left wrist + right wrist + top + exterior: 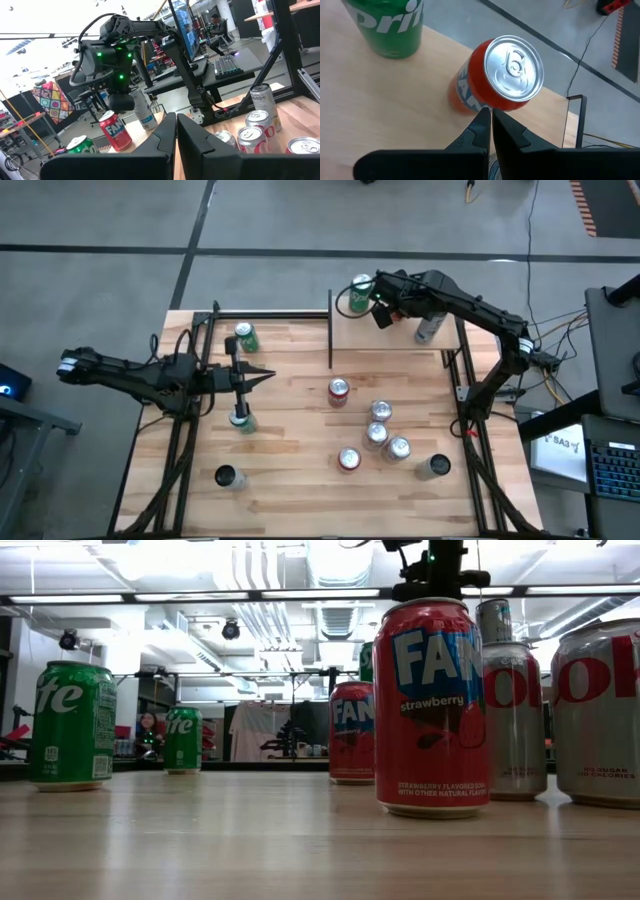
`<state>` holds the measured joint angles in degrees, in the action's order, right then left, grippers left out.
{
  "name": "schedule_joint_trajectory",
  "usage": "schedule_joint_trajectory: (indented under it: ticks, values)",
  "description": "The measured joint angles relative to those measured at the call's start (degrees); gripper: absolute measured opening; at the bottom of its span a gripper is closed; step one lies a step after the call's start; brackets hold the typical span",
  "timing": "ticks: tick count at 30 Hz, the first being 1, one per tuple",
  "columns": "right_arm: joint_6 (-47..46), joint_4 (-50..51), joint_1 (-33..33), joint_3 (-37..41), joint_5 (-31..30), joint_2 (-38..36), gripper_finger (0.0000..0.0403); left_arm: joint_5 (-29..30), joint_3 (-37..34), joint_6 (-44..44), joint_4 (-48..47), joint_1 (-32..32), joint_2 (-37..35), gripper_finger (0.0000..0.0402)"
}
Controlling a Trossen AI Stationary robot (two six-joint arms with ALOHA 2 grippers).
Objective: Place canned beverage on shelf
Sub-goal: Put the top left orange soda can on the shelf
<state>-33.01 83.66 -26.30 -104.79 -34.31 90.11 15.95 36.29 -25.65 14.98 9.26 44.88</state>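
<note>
A red Fanta can (495, 80) stands upright on the light wood shelf (380, 100), next to a green Sprite can (387, 25). In the high view the shelf (395, 342) sits at the table's far right. It carries the green can (360, 286) and a slim silver can (428, 330); my right arm covers the red can. My right gripper (488, 114) is shut, slanting down just over the red can. My left gripper (268, 377) is shut and holds nothing, level above the table's left half. My right gripper's shut fingertips (482, 117) sit in front of the red can's side (470, 102), below its top rim, slanting down from above. I cannot tell whether they touch it. The can rests upright on its base on the shelf.
On the table stand a green can (245, 337), another can (241, 418) under my left arm, and a dark can (228, 477). A red can (338, 390) and a cluster of silver and red cans (380, 435) stand at the right. Black metal posts (330, 325) edge the shelf.
</note>
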Motion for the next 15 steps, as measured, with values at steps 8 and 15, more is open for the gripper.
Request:
schedule_joint_trajectory:
  ticks: [8,15]
  values:
    - [0.6,-0.2,-0.4,0.0,-0.4,1.6,0.0009,0.0,0.0,0.0,0.0,0.0,0.0,0.0]
    - [2.2,-0.4,-0.6,0.0,-3.3,3.2,0.0009,0.0,0.0,0.0,0.0,0.0,0.0,0.0]
